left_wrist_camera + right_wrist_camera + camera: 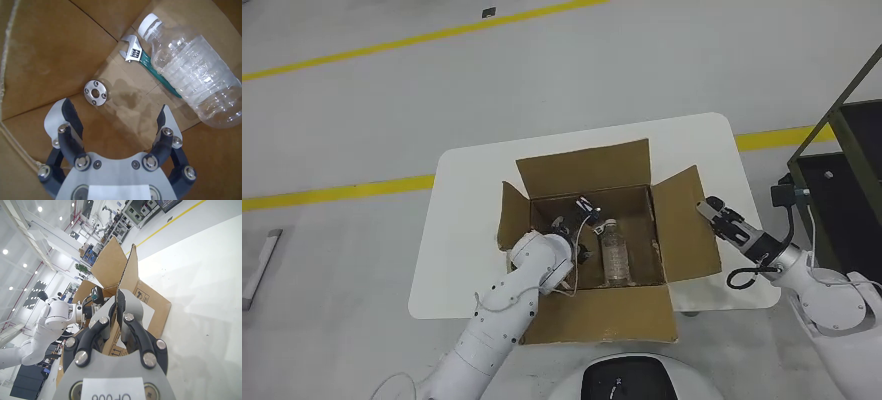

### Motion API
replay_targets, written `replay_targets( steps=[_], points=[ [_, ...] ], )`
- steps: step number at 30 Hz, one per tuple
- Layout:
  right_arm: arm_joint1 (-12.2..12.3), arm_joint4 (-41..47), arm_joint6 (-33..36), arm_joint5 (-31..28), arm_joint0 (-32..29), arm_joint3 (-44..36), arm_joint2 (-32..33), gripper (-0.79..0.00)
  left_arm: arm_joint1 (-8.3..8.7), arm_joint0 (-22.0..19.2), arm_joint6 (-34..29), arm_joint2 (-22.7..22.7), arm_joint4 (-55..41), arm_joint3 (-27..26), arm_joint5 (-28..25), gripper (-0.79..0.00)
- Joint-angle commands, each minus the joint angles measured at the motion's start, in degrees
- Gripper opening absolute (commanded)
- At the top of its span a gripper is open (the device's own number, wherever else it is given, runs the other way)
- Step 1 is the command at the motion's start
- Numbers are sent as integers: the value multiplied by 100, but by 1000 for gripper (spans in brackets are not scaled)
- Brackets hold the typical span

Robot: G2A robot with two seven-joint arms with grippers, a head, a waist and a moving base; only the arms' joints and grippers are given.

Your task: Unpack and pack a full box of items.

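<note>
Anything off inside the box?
Dark blotchy patches on the box floor between the metal disc and the bottle look like damp stains. The bottle lies on its side across the green-handled wrench.

Box [582, 165] brown; bottle [189, 75] clear, ribbed, white cap; wrench [132, 52] green handle, silver head; table [472, 200] white.

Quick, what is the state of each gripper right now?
Left gripper: open, holding nothing, inside the box.
Right gripper: closed on the edge of the cardboard flap.
</note>
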Motion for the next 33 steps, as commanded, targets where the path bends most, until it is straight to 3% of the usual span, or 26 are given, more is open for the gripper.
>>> replay_targets(
  steps=[1,3,5,7,8,9,12,13,14,15,16,28,33],
  points=[
    [0,-6,-4,-4,-11,-11,1,-785,-28,-37,4,68,184,84,108,-126],
    [1,-7,-5,-3,-21,-20,4,-785,-58,-74,45,118,298,161,190,-123],
    [1,-9,-11,0,-27,-28,5,-785,-88,-98,93,174,408,277,242,-62],
    [1,-18,-15,-6,-35,-42,7,-785,-116,-130,137,242,587,380,290,-169],
    [2,-19,-18,-5,-39,-47,8,-785,-131,-138,184,259,627,415,325,-172],
    [2,-20,-19,-3,-42,-51,9,-785,-146,-141,205,272,649,470,348,-225],
    [2,-20,-19,1,-47,-60,11,-785,-189,-182,226,339,806,602,381,-225],
    [2,-20,-19,4,-47,-63,10,-785,-204,-192,235,358,847,644,381,-259],
    [2,-27,-17,-1,-46,-69,7,-785,-216,-203,223,379,907,694,385,-360],
    [2,-29,-14,-2,-45,-71,3,-785,-230,-216,216,402,977,722,401,-351],
    [2,-29,-14,1,-43,-72,1,-785,-243,-221,225,417,1014,738,399,-277],
    [1,-56,-10,29,12,-37,-22,-785,-392,-242,279,499,1253,1074,359,-268],
    [1,-65,-16,15,24,-23,-23,-785,-461,-293,358,494,1302,1294,398,-326]
  ],
)
